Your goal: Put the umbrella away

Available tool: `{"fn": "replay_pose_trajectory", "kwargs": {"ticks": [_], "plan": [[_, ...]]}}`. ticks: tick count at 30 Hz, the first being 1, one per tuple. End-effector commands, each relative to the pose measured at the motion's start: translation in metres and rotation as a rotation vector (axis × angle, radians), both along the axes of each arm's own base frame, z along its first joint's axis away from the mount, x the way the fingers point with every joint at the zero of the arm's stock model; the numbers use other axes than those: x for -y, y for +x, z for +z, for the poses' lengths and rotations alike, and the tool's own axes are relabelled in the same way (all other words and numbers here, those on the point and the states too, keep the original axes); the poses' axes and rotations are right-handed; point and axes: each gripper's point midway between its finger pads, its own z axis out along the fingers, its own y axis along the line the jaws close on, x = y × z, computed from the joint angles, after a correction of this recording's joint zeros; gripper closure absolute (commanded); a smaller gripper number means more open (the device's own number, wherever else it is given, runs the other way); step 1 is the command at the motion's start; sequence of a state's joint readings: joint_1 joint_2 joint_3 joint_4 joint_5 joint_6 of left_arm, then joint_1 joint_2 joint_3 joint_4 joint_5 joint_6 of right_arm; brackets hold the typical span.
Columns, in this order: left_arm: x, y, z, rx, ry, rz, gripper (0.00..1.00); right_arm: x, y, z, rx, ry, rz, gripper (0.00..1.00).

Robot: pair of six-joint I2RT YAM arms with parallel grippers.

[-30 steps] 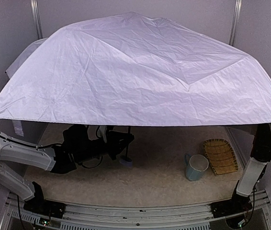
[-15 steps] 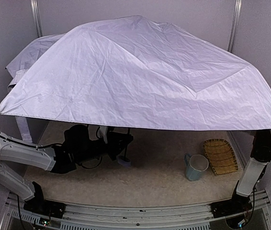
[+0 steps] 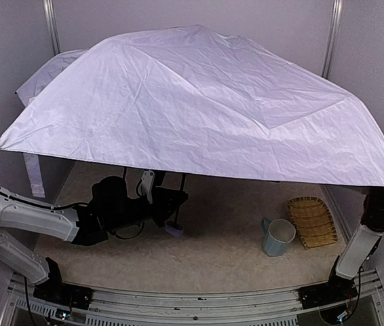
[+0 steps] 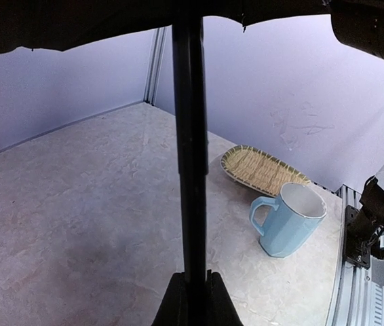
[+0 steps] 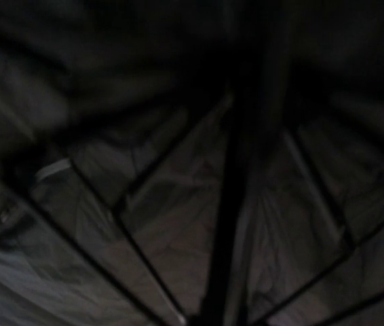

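Left of the mug, left gripper (image 3: 170,206): jaws were pinched tight on the umbrella's thin black shaft (image 4: 190,136), low down, just above the handle knob (image 3: 176,230).
Step in hand: by the look of it, collapsing the canopy, and barely begun, since it was spread full.
Doing it well: the left hold wanted to be firm with the shaft upright. The other hand would need the sliding collar up near the rib hub, not the fabric, and a straight draw down the shaft towards the knob. The rim needed to fold in without sweeping the mug.
Handle knob: small and lavender, low over the table left of the mug; whether it touched, couldn't tell.
Mug (image 3: 279,236): pale blue and upright, with a woven tray (image 3: 312,221) just beyond it.
Right arm (image 3: 363,234): it rose right of the mug and vanished under the canopy.
Right gripper: hidden up there, so whether the jaws were open or closed, couldn't tell. Its own view gave only dark ribs (image 5: 144,265) and lining.
Umbrella (image 3: 205,109): high above the mug, wide open, roofing nearly the whole table.
Its look: pale lavender-grey outside, creased, black inside, a strap tab (image 3: 34,178) dangling far left of the mug.
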State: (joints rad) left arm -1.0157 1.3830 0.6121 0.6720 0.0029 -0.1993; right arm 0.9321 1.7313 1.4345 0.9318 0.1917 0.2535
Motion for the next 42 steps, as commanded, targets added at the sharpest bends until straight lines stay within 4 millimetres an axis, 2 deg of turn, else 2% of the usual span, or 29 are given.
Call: {"fn": "replay_pose_trajectory", "kwargs": {"ticks": [1,6,12,16,20,24,29,35,39,42], "plan": [[-0.003,0.006,0.051,0.107,-0.114,0.024,1.0,0.02,-0.013,0.022,0.033,0.053,-0.022,0.57],[-0.002,0.007,0.054,0.111,-0.12,0.026,1.0,0.02,-0.012,0.016,0.025,0.061,-0.02,0.6],[-0.002,0.008,0.056,0.12,-0.113,0.035,1.0,0.015,-0.01,0.008,0.008,0.042,-0.016,0.59],[-0.002,0.008,0.058,0.126,-0.113,0.034,1.0,0.016,-0.01,0.001,-0.004,0.039,-0.023,0.62],[-0.002,0.008,0.057,0.127,-0.111,0.036,1.0,0.017,-0.009,0.001,-0.01,0.031,-0.028,0.61],[-0.002,0.008,0.058,0.128,-0.109,0.034,1.0,0.018,-0.009,0.002,-0.006,0.03,-0.034,0.66],[-0.003,0.008,0.055,0.125,-0.104,0.038,1.0,0.017,-0.008,0.007,-0.003,0.019,-0.042,0.61],[-0.003,0.008,0.056,0.126,-0.107,0.038,1.0,0.023,-0.008,0.006,-0.012,0.035,-0.06,0.72],[-0.003,0.008,0.053,0.118,-0.102,0.038,1.0,0.026,-0.008,0.009,-0.017,0.039,-0.068,0.63],[-0.003,0.009,0.052,0.113,-0.105,0.042,1.0,0.03,-0.009,0.01,-0.01,0.052,-0.082,0.62]]}}
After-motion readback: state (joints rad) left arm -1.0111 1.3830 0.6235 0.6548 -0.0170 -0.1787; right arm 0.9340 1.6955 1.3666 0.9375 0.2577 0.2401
